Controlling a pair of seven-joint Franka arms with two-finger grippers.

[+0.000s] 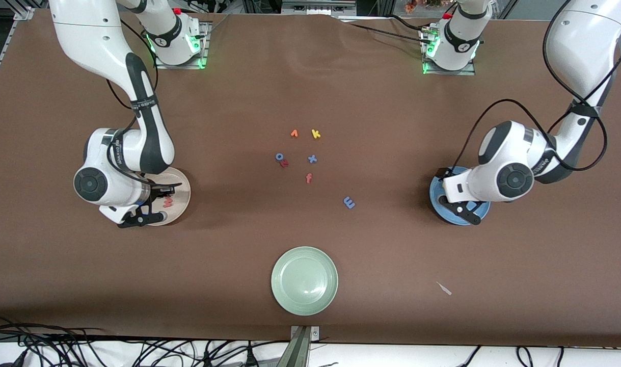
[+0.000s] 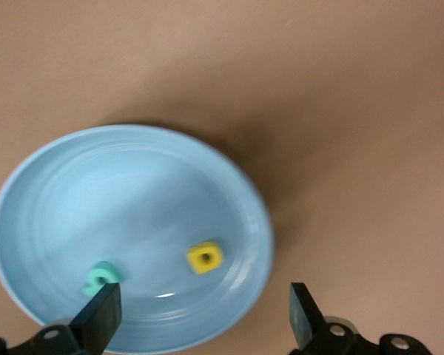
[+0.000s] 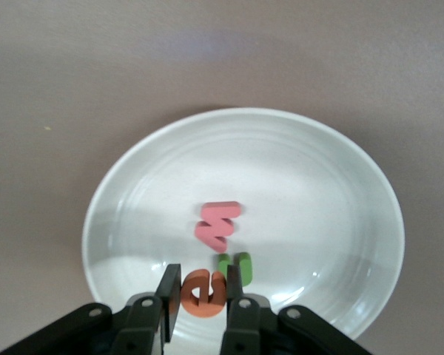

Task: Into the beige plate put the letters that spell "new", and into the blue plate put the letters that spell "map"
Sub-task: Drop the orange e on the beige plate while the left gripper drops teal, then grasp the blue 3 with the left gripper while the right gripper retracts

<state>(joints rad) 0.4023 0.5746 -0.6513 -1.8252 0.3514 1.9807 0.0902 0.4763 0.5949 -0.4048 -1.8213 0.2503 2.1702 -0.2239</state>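
My right gripper (image 3: 203, 296) is low over the beige plate (image 3: 318, 148), shut on the orange "e" (image 3: 202, 294). The salmon "w" (image 3: 218, 224) and green "n" (image 3: 234, 266) lie in that plate (image 1: 182, 203), just past the fingertips. My left gripper (image 2: 202, 319) hangs open over the edge of the blue plate (image 2: 96, 192), with nothing between its fingers (image 2: 100, 316). The yellow "a" (image 2: 205, 257) and teal "p" (image 2: 102, 277) lie in the blue plate (image 1: 482, 209). The blue "m" (image 1: 349, 202) lies on the table between the two plates, nearer to the blue one.
Loose letters lie mid-table: an orange "v" (image 1: 294, 133), a yellow "k" (image 1: 316, 134), a blue "x" (image 1: 312, 159), a red-orange "f" (image 1: 308, 178), and a blue ring letter (image 1: 279, 157) touching a red one (image 1: 285, 163). A pale green plate (image 1: 304, 303) sits nearest the front camera.
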